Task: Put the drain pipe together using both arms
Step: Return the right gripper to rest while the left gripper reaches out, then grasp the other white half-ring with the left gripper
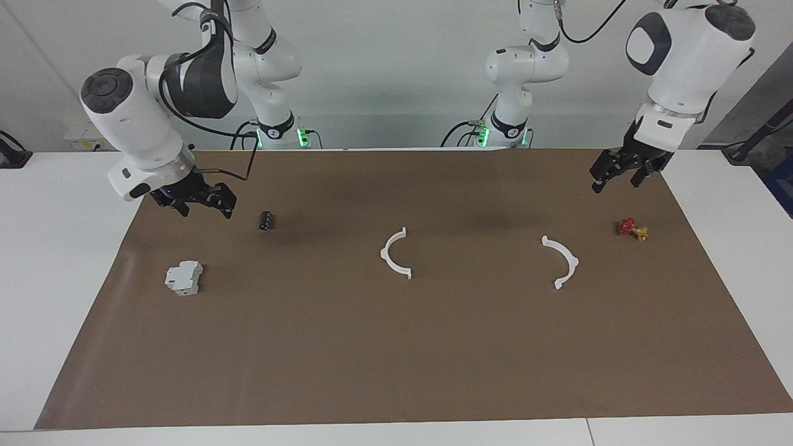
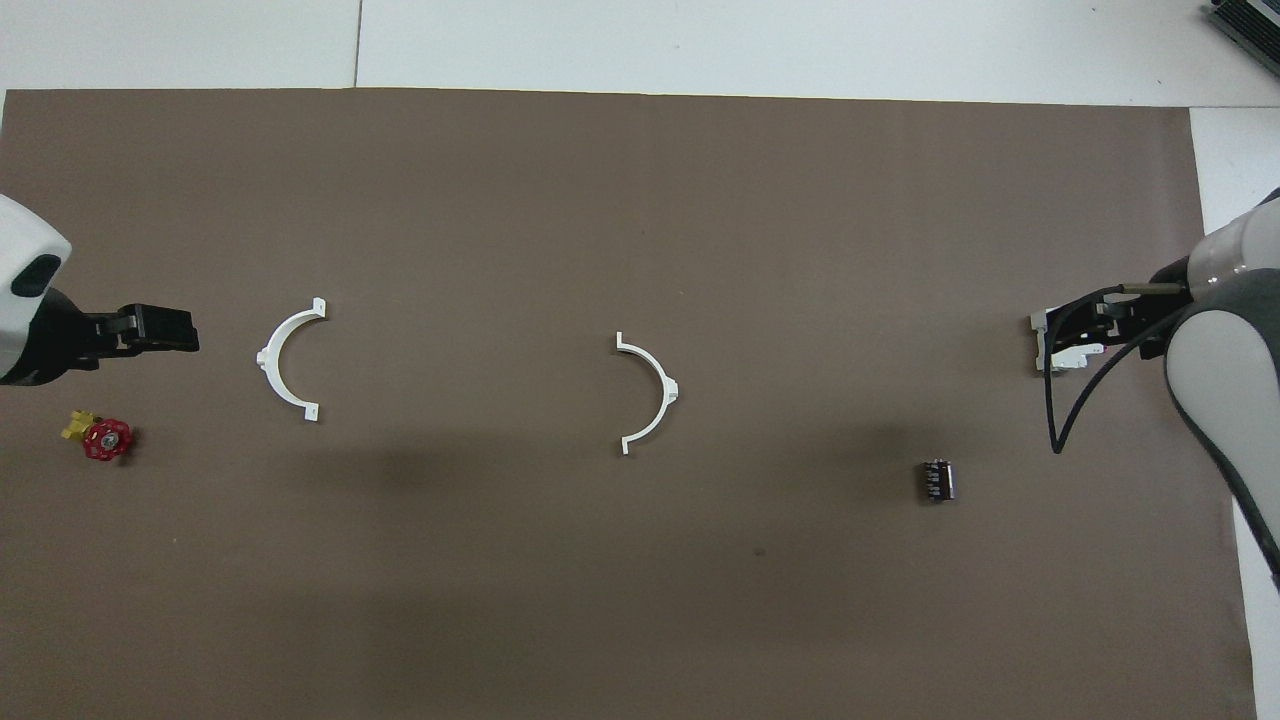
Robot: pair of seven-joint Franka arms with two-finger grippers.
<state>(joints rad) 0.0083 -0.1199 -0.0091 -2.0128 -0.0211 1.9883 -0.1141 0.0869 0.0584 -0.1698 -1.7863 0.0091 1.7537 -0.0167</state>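
On tabletop (image 1: 396, 371) centre: half-ring pieces (image 1: 395, 253) (image 1: 562, 261) apart, open sides facing. Block (image 1: 184, 277) clear facing, overlapped overhead. Left tool (image 1: 622, 173), right tool (image 1: 199, 202): wide, empty.

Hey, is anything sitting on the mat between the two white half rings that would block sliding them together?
Nothing visible does. Only bare brown mat lies between one half ring and the other half ring. The red valve, dark small part and grey block sit outside that stretch.

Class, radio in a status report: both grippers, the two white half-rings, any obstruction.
Left gripper open, empty, raised above the red-and-yellow valve. Right gripper open, empty. Thin white plastic half-rings apart, flat. Nothing between them.
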